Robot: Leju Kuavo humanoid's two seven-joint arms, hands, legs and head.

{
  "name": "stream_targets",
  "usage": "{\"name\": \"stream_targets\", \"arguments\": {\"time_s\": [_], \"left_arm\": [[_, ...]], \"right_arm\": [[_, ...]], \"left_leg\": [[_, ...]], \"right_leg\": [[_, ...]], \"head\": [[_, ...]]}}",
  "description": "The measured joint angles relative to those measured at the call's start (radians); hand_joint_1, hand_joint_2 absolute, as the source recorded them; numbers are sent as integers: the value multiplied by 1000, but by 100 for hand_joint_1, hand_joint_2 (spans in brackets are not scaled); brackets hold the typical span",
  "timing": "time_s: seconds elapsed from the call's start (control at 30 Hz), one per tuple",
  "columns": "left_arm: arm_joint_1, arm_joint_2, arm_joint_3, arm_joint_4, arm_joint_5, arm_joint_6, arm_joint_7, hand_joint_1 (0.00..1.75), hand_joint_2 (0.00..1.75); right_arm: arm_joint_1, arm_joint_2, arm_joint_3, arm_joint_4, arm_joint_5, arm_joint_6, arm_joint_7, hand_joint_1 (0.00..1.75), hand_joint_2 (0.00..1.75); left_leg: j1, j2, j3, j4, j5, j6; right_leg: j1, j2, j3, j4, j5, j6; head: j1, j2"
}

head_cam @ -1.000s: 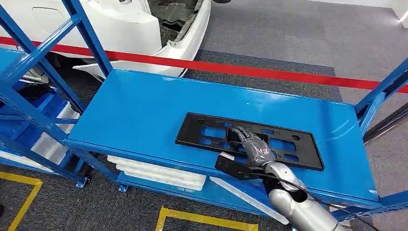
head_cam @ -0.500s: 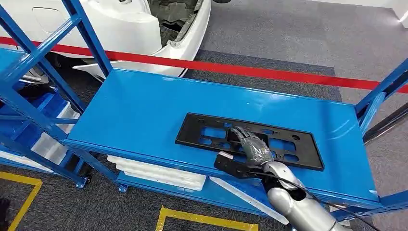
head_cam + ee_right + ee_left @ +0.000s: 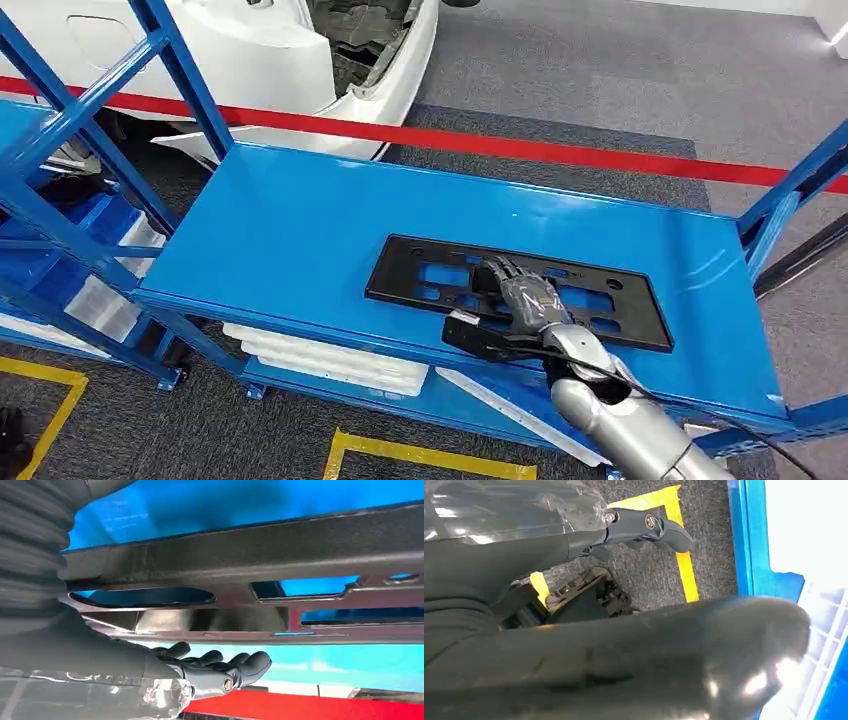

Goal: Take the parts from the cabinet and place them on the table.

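Right hand: the grey many-fingered right hand [image 3: 527,300] lies palm-down on the part, fingers spread flat [image 3: 220,665], clasping nothing.
Part: the flat black plastic rectangular frame with cut-outs [image 3: 420,272] lies under the hand, on the glossy blue metal shelf [image 3: 290,225] near its front edge.
Left hand: the left hand [image 3: 649,527] hangs over grey carpet; fingers extended, grip unclear.
Beyond shelf: red barrier tape [image 3: 560,150], white car body [image 3: 270,50].

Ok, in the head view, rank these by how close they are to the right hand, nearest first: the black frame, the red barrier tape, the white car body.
1. Black frame: on the blue shelf, directly under the right hand.
2. Red barrier tape: stretched beyond the shelf's far edge.
3. White car body: beyond the red tape, far left.
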Motion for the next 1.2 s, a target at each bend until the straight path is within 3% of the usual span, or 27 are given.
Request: {"name": "stream_targets", "arguments": {"time_s": [0.17,0.57,0.83,1.2], "left_arm": [[3,0,0,0,4,-1,-13,0,0],[11,0,0,0,18,6,-21,0,0],[11,0,0,0,21,11,-24,0,0],[11,0,0,0,21,14,-24,0,0]], "right_arm": [[-22,-2,16,17,39,-7,18,0,175],[-30,-3,40,78,201,-156,53,0,175],[-29,-2,46,129,312,-219,76,0,175],[-28,0,46,150,317,-232,72,0,175]], "left_leg": [[0,0,1,0,0,0],[0,0,1,0,0,0],[0,0,2,0,0,0],[0,0,3,0,0,0]], "right_leg": [[0,0,1,0,0,0],[0,0,1,0,0,0],[0,0,2,0,0,0],[0,0,3,0,0,0]], "head": [[0,0],[0,0],[0,0],[0,0]]}}
